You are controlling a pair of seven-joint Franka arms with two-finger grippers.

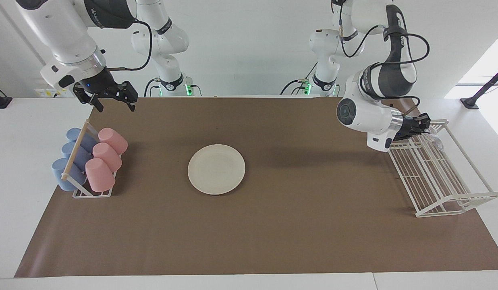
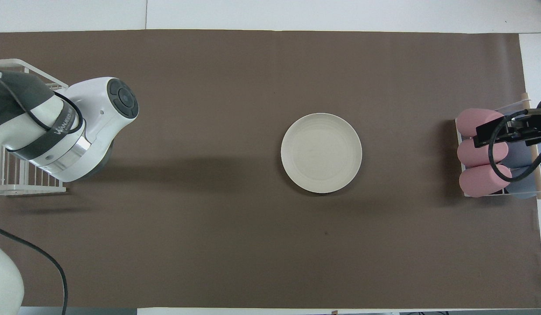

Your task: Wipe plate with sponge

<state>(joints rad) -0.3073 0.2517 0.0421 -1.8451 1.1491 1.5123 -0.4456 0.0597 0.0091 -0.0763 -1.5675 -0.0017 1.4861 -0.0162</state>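
The cream-white plate lies flat in the middle of the brown mat and shows bare in the overhead view. The silvery sponge hangs from my left gripper over the white wire rack, at the end nearer to the robots. My left gripper reaches out over that end of the rack, its tips closed on the sponge. In the overhead view the left arm hides both the gripper and the sponge. My right gripper hangs open and empty in the air over the cup rack.
A small rack with pink cups and blue cups lying in it stands at the right arm's end of the table. The wire rack stands at the left arm's end. The brown mat covers the table.
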